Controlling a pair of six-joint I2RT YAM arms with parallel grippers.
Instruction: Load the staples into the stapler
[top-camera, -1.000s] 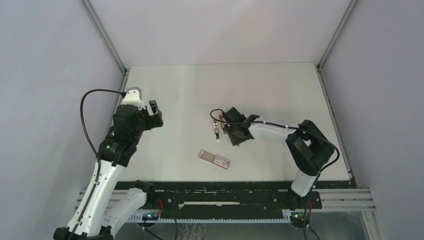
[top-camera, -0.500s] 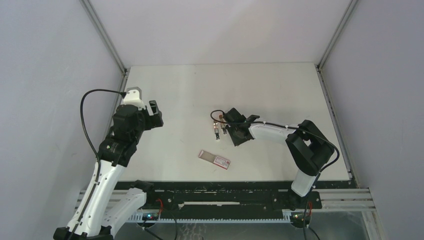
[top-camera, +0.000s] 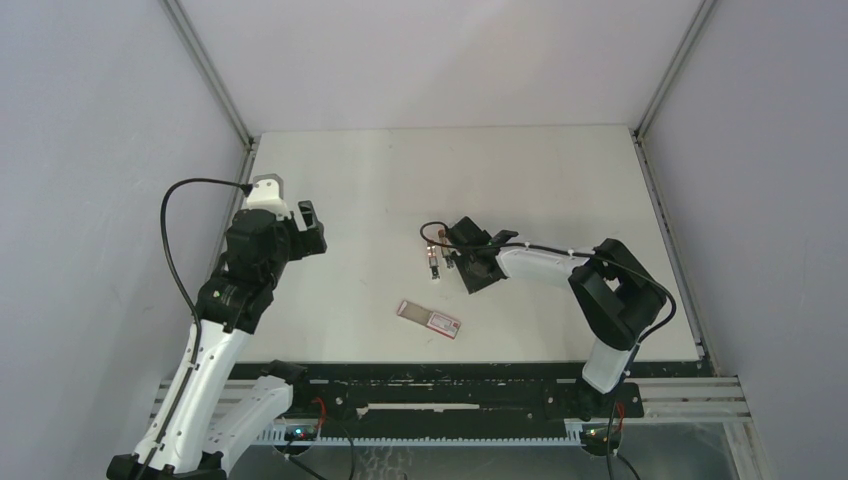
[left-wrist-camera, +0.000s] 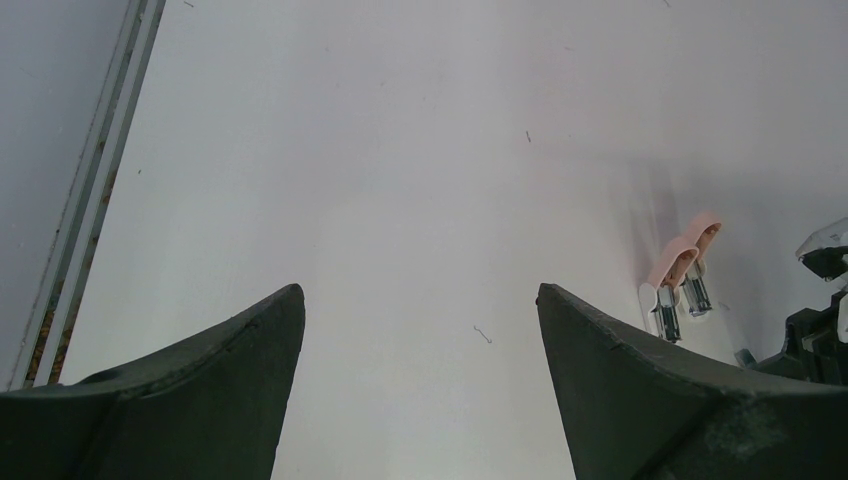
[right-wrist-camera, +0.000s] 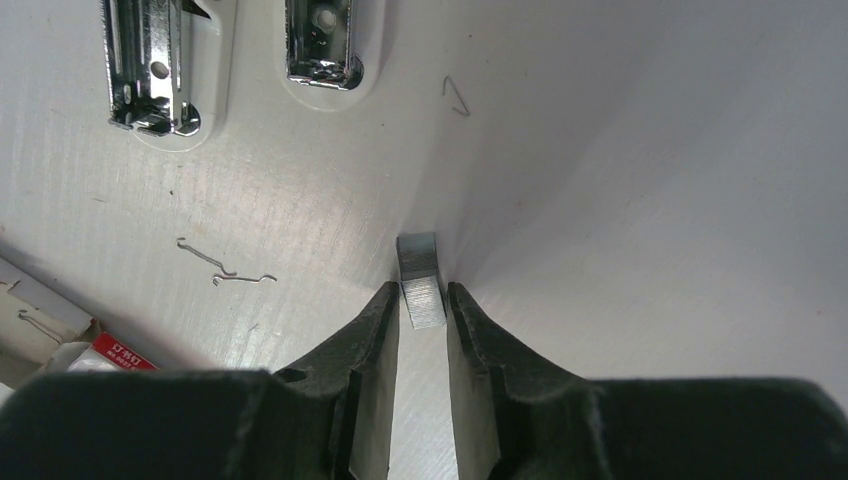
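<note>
A short silvery strip of staples (right-wrist-camera: 418, 258) lies on the white table, its near end between the tips of my right gripper (right-wrist-camera: 422, 293), which is closing on it. Just beyond lie two staplers side by side, with chrome-and-white ends. From above, the staplers sit mid-table with the right gripper (top-camera: 449, 262) low beside them on their right. The pink-red staple box (top-camera: 428, 318) lies nearer the bases, and its corner (right-wrist-camera: 110, 352) shows at lower left. My left gripper (top-camera: 308, 230) hangs wide open and empty (left-wrist-camera: 420, 300), far left of the staplers (left-wrist-camera: 682, 280).
Loose bent staples (right-wrist-camera: 225, 272) lie on the table between the box and the staplers, another one (right-wrist-camera: 457, 97) sits beyond the strip, and one (left-wrist-camera: 484, 334) is ahead of the left gripper. A metal rail (left-wrist-camera: 90, 190) runs along the table's left edge.
The right gripper's jaws have narrowed around the staple strip. Both arms stay almost where they were.
</note>
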